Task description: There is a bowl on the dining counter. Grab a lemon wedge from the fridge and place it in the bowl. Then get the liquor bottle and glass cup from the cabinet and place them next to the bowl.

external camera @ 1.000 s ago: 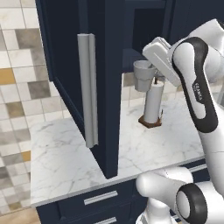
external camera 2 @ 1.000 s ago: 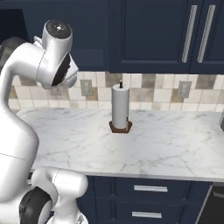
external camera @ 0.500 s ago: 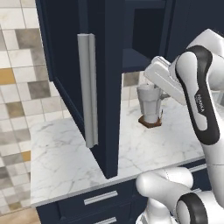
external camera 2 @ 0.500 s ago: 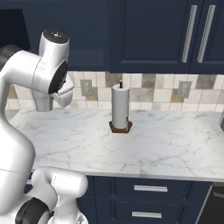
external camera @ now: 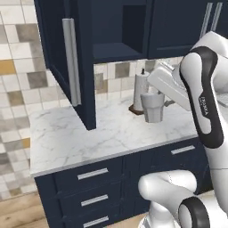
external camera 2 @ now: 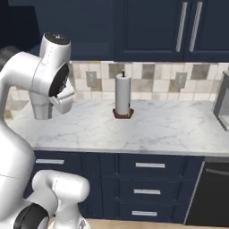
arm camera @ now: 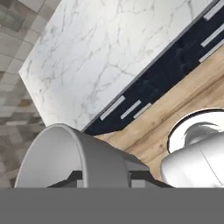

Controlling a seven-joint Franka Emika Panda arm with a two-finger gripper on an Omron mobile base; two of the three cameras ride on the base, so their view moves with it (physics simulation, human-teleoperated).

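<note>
Gripper (arm camera: 105, 177) clamped on the wall of the glass cup (external camera: 152, 107), 1 finger inside the rim and 1 outside. The cup hangs upright in the air above the narrow marble counter (external camera: 89, 133), just in front of the paper-towel roll (external camera: 141, 91). The navy cabinet (external camera: 120, 26) stands open, its door (external camera: 67, 62) swung out left.

The gripper's (external camera: 156, 99) fingers are hidden behind the cup (external camera: 152, 107) and the white hand, so the grip itself cannot be seen. In the hand view the cup (arm camera: 72, 159) is cut off at 6 o'clock. The paper-towel roll's (external camera: 141, 91) lower half sits behind the cup. The cabinet (external camera: 111, 26) runs off at 12 o'clock, its shelf too dark to read.
</note>
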